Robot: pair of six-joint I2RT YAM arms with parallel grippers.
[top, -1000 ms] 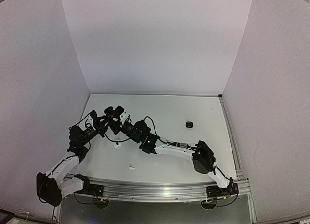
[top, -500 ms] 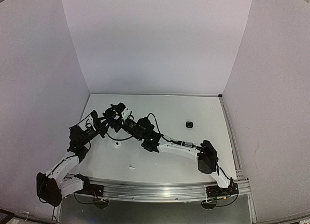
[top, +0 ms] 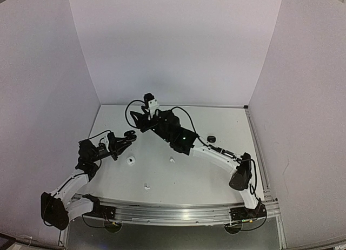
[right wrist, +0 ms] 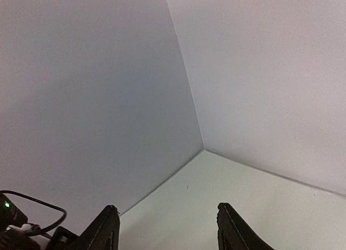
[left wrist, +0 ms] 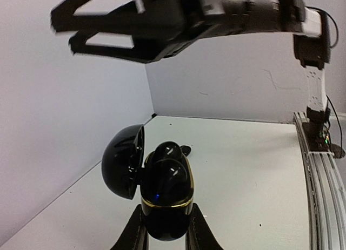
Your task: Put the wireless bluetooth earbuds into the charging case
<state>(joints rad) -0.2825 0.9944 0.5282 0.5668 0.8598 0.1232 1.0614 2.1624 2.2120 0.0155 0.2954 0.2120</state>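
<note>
Two black earbuds seem seated in the open case, clamped by the left gripper. The right gripper, spread and empty, should close the lid gently.

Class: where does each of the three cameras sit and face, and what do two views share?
Top external: high behind the robot, looking down on the white table; left arm and right arm show.
Left wrist: low, facing across the table; left gripper clamps a glossy black open-lidded charging case.
Right wrist: raised, facing the walls' corner; right gripper open, empty.
Shared: top and left wrist both show the right gripper.
</note>
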